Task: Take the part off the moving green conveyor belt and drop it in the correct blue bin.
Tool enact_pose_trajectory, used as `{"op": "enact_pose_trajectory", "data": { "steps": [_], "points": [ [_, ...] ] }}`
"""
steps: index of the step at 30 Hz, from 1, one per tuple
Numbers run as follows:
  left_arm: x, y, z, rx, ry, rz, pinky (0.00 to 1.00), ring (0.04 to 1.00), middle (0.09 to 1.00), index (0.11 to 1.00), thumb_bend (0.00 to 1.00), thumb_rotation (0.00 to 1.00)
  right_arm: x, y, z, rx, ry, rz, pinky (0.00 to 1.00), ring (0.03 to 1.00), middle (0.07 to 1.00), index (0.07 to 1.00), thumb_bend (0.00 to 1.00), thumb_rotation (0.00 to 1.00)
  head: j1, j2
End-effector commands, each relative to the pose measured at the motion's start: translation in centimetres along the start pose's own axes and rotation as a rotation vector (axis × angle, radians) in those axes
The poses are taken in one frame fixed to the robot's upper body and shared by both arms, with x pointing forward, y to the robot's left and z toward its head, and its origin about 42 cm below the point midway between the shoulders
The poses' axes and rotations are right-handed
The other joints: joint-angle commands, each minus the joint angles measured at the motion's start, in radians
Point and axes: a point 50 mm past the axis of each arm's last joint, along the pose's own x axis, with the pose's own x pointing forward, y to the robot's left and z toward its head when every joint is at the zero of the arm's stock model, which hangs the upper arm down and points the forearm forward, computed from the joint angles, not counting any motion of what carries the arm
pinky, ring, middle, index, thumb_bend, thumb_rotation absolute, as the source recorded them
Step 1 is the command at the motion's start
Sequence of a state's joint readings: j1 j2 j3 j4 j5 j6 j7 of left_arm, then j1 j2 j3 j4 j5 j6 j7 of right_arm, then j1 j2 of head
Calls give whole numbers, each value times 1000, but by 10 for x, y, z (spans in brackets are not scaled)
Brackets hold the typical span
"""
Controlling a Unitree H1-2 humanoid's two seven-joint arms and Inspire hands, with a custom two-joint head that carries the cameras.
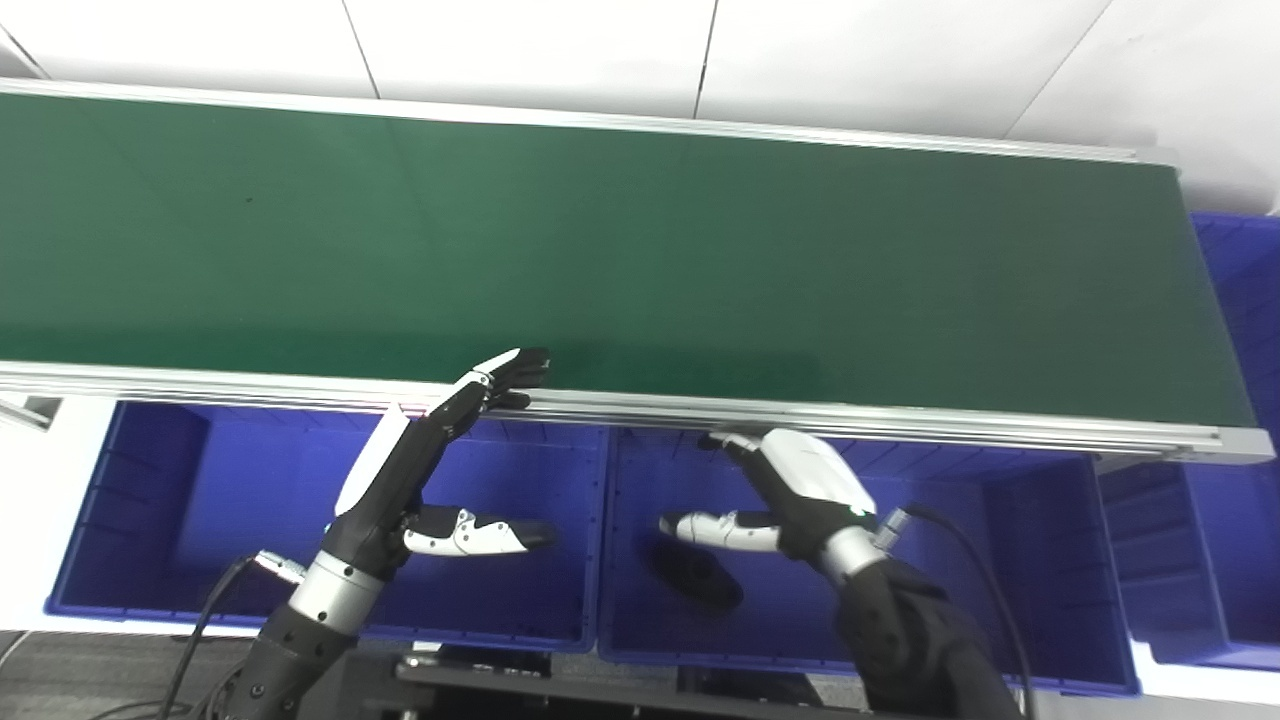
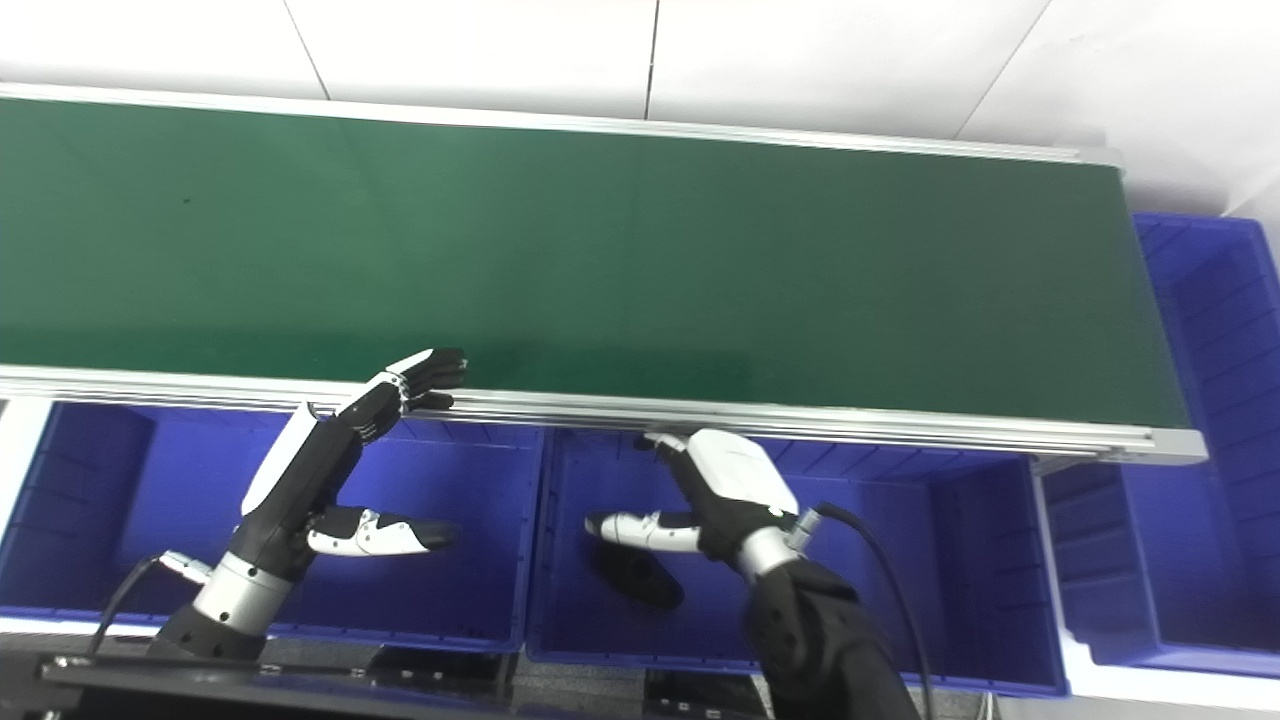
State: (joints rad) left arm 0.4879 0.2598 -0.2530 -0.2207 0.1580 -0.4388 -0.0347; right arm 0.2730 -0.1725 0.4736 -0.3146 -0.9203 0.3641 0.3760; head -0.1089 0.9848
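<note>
Spanning the left eye view from edge to edge, the wide green conveyor belt with aluminium side rails (image 1: pixel 620 270) shows bare green surface, no part visible on it. Below its near rail sit two large blue plastic bins side by side: left blue bin (image 1: pixel 180 500) and middle blue bin (image 1: pixel 1000 560); a third blue bin (image 1: pixel 1240 440) stands at the belt's right end. Left hand (image 1: pixel 430 470), black and white, hangs over the left bin, fingers (image 1: pixel 510 375) stretched and apart, tips at the near rail, thumb pointing right; it holds nothing. Right hand (image 1: pixel 790 490), white-backed, is over the middle bin, fingers spread up toward the rail, thumb pointing left; empty too. A dark oval part (image 1: pixel 695 578) lies on the middle bin's floor, just below the right thumb, not touching it.

Right eye view: same layout, shifted a bit. Belt (image 2: pixel 600 260) bare. Left hand (image 2: pixel 330 470) open over the left bin (image 2: pixel 120 500), fingertips at the rail. Right hand (image 2: pixel 720 490) open over the middle bin (image 2: pixel 930 560). The dark part (image 2: pixel 635 575) rests inside that bin under the thumb. End bin (image 2: pixel 1200 420) at far right. White wall panels (image 2: pixel 640 50) behind the belt.
</note>
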Motion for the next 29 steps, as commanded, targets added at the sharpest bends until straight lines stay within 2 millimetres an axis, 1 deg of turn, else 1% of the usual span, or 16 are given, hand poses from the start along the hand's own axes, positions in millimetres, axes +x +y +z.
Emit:
{"op": "enact_pose_trajectory", "data": {
  "steps": [1, 3, 5, 9, 12, 14, 18, 19, 21, 22, 23, 24, 25, 26, 27, 29],
  "points": [
    [-3, 4, 6, -4, -37, 16, 770, 829, 856, 857, 718, 471, -14, -12, 15, 44, -130, -179, 853, 879, 888, 894, 715, 784, 0, -1],
    [-3, 6, 6, -3, -36, 14, 773, 831, 856, 858, 719, 469, -32, -11, 20, 126, -191, -274, 839, 862, 876, 893, 713, 739, -3, -6],
    [-3, 7, 5, 6, -34, 10, 778, 834, 856, 858, 717, 478, -44, -9, 26, 182, -232, -332, 811, 848, 881, 901, 713, 751, -6, -11],
    [-3, 8, 1, 11, -25, -5, 770, 829, 857, 860, 723, 499, -54, 0, 40, 322, -297, -372, 762, 839, 885, 905, 717, 746, 1, -33],
    [-5, 7, -2, -13, -13, -8, 773, 830, 860, 858, 735, 500, -51, 13, 41, 426, -357, -337, 750, 848, 893, 914, 721, 713, 23, -58],
    [-5, 4, -4, -23, -6, -13, 739, 813, 852, 855, 737, 490, -46, 22, 36, 470, -380, -291, 753, 849, 892, 914, 725, 685, 35, -75],
    [-7, -1, -7, -42, 9, -20, 751, 824, 858, 859, 747, 477, -40, 38, 25, 502, -403, -234, 729, 829, 878, 916, 773, 673, 44, -103],
    [-7, -2, -9, -36, 13, -22, 753, 825, 859, 858, 748, 475, -38, 43, 22, 508, -402, -220, 727, 827, 877, 916, 778, 671, 48, -130],
    [-6, -4, -12, -29, 22, -23, 751, 820, 858, 855, 744, 469, -34, 51, 16, 517, -402, -207, 756, 845, 884, 924, 794, 650, 53, -150],
    [-6, -5, -14, -27, 28, -24, 754, 821, 858, 855, 740, 463, -32, 54, 12, 521, -401, -204, 762, 847, 885, 925, 796, 643, 57, -173],
    [-6, -6, -15, -26, 31, -25, 762, 825, 859, 857, 734, 454, -30, 56, 10, 522, -401, -203, 766, 849, 887, 927, 796, 633, 57, -173],
    [-6, -7, -17, -22, 36, -27, 768, 830, 861, 860, 731, 452, -29, 59, 8, 523, -401, -202, 767, 850, 887, 928, 795, 627, 60, -197],
    [-5, -7, -18, -15, 38, -28, 768, 831, 863, 863, 727, 459, -28, 61, 6, 525, -404, -206, 767, 847, 882, 925, 792, 618, 60, -197],
    [-5, -7, -20, -12, 42, -29, 768, 830, 863, 863, 726, 461, -26, 63, 4, 527, -407, -208, 767, 846, 881, 925, 792, 617, 62, -221],
    [-5, -8, -21, -11, 44, -29, 767, 831, 864, 863, 725, 458, -25, 65, 2, 528, -409, -209, 767, 845, 880, 924, 792, 615, 62, -221],
    [-5, -8, -24, -20, 51, -31, 766, 832, 864, 863, 726, 443, -22, 69, -2, 539, -408, -202, 771, 850, 885, 930, 794, 613, 67, -247]
  ]
}}
